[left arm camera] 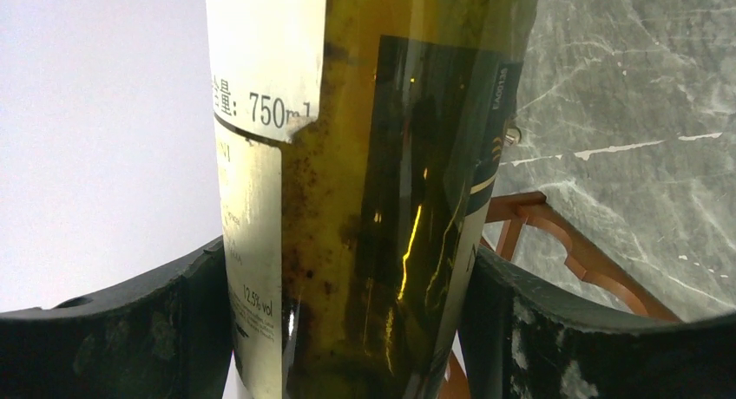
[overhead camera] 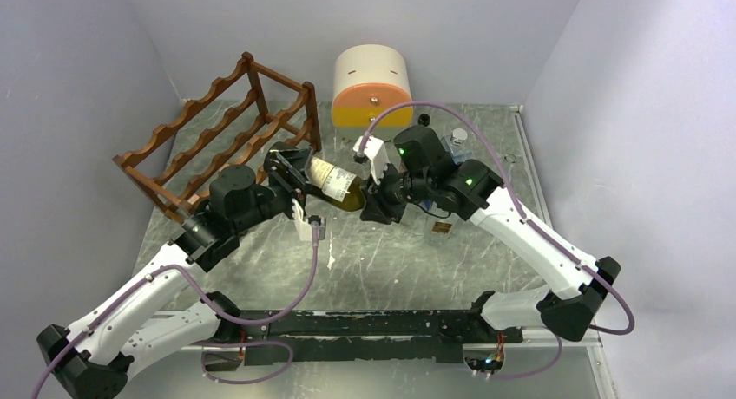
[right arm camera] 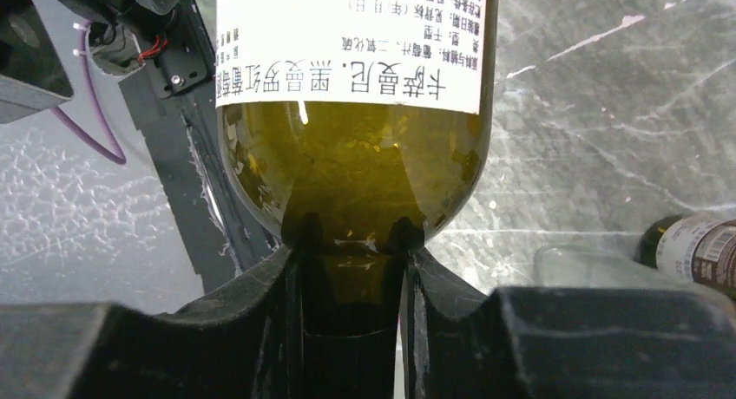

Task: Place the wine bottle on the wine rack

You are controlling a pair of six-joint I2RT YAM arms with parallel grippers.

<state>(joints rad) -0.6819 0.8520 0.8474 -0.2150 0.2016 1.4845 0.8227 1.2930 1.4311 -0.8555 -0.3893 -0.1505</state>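
The green wine bottle (overhead camera: 334,184) with its white label hangs on its side above the table, held between both arms. My left gripper (overhead camera: 291,178) is shut on its wide body near the base, and in the left wrist view both fingers press the glass (left arm camera: 347,330). My right gripper (overhead camera: 375,199) grips the other end, its jaws closed round the bottle's neck (right arm camera: 351,260) just below the shoulder. The reddish-brown wine rack (overhead camera: 217,139) stands at the back left, right behind the left gripper. One of its rails (left arm camera: 564,243) shows past the bottle.
A cream-and-orange drawer box (overhead camera: 371,87) stands at the back centre. A small clear bottle (overhead camera: 457,140) sits behind the right arm, and a small dark labelled bottle (right arm camera: 694,247) lies at the right. A small brown piece (overhead camera: 441,229) lies on the marbled tabletop.
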